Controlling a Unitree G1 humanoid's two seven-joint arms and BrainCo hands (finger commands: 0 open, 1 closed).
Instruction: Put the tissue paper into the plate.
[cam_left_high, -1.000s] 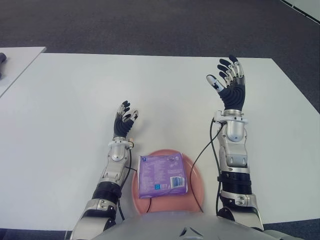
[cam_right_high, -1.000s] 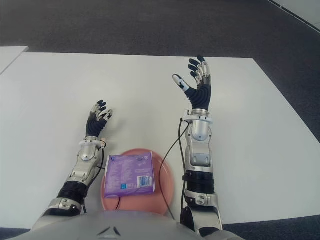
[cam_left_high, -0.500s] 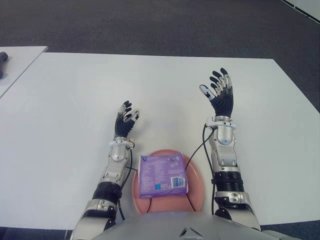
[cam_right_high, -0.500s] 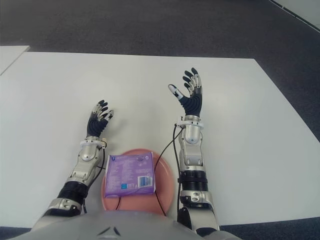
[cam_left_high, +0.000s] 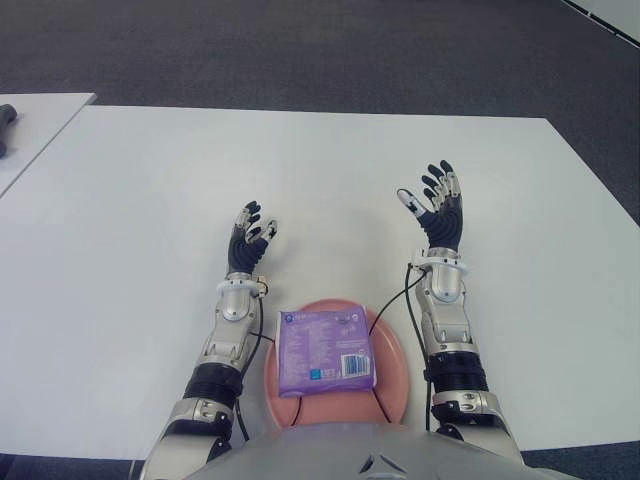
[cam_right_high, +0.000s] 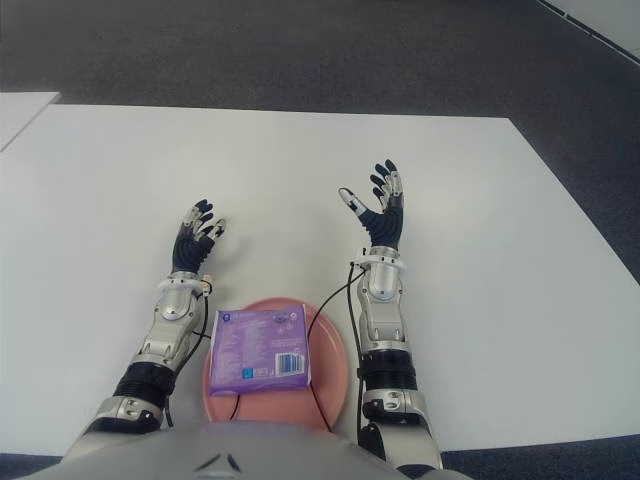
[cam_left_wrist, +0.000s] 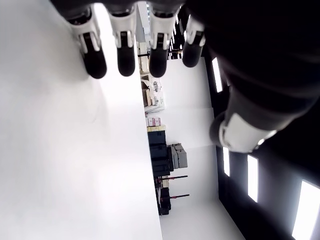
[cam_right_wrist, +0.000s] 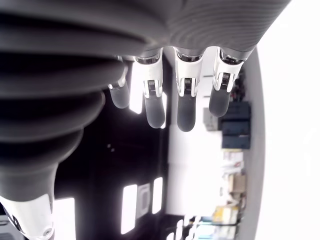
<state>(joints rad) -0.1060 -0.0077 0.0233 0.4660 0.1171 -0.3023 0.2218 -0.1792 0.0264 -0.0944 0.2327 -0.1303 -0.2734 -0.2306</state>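
**A:** Where does the tissue paper sit?

**B:** We see the flat purple plastic-wrapped pack of tissue paper (cam_left_high: 324, 351) lying inside the round pink plate (cam_left_high: 392, 362), which stands on the white table (cam_left_high: 130, 220) at the near edge, just in front of our body; the pack covers most of the plate's middle, with a barcode label facing up.

**A:** And our hands?

**B:** Our left hand (cam_left_high: 247, 239) shows beyond the plate and to its left, fingers relaxed and spread, grasping nothing; its wrist view shows only straight fingertips (cam_left_wrist: 94, 61) over bare table. Our right hand (cam_left_high: 435, 206) is raised beyond the plate and to its right, palm inward, fingers spread and empty; its wrist view shows the same, with extended fingertips (cam_right_wrist: 185, 110) and nothing between them. A thin black cable (cam_left_high: 392, 305) runs from the right wrist down across the plate's rim.

**A:** Which step is this?

**B:** We judge the placing done; the pack is in the plate and both hands are well apart from it. The next move, if any, calls only for bringing the arms to rest without brushing the plate or snagging the cable.
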